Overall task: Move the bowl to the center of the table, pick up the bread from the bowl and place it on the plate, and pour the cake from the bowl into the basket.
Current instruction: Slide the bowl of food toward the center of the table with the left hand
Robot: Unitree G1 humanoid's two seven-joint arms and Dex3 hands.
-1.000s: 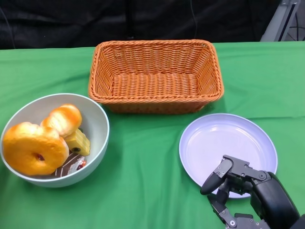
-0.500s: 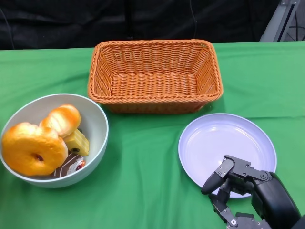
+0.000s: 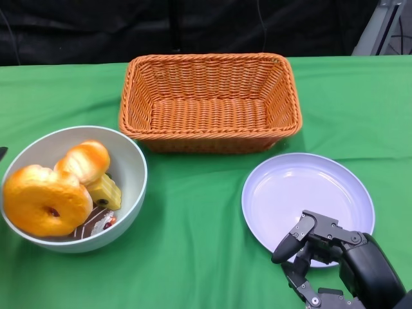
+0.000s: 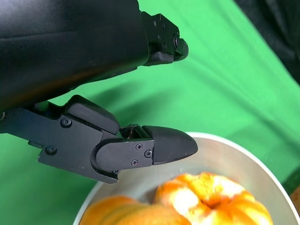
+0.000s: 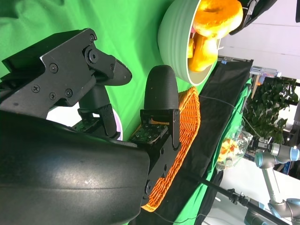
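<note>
Head view shows the bowl [image 3: 132, 168] at the bench's [image 3: 193, 257] left, bread [image 3: 46, 201] inside; nothing is done. The left hand [image 4: 117, 145] has fingers apart, the right hand is shut, both empty.

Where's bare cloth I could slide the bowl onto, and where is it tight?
The widest free patch is the green cloth between the bowl and the plate, in front of the basket. Cloth is also bare beside the basket on both sides. It is tight at the plate's near rim, where the right hand hangs over it.
</note>
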